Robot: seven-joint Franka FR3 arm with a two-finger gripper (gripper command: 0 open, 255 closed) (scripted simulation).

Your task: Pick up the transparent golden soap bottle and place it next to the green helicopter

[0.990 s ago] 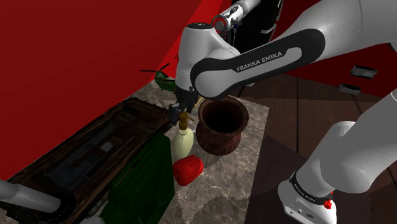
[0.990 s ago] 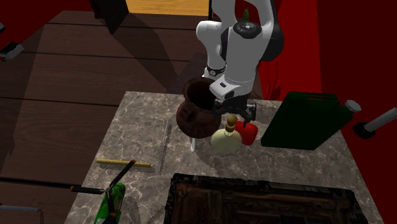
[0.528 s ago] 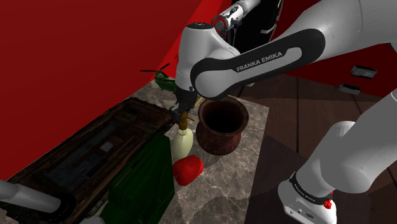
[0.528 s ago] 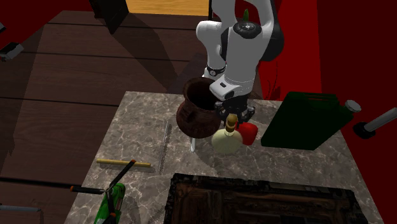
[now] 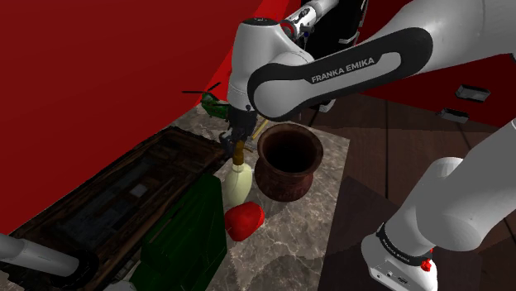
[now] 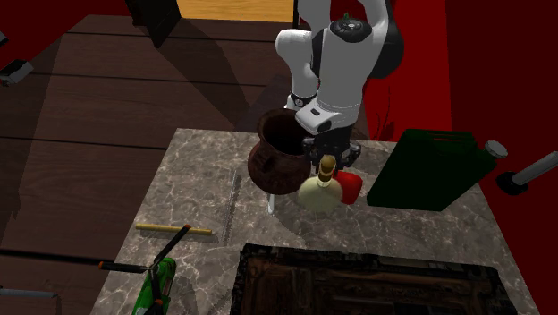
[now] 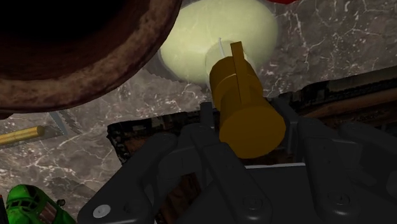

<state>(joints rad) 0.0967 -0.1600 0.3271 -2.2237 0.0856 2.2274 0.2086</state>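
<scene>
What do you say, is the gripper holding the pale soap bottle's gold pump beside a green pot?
The pot is brown, not green, as the shoulder view shows; the gripper does hold the soap bottle by its pump.

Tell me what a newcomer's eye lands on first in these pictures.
First the black gripper, shut on the golden-brown pump of the pale yellow soap bottle, right beside the big brown pot on the marble table. Then the bright red wall across the shoulder view's left, and the green helicopter at the second exterior view's lower left.
</scene>
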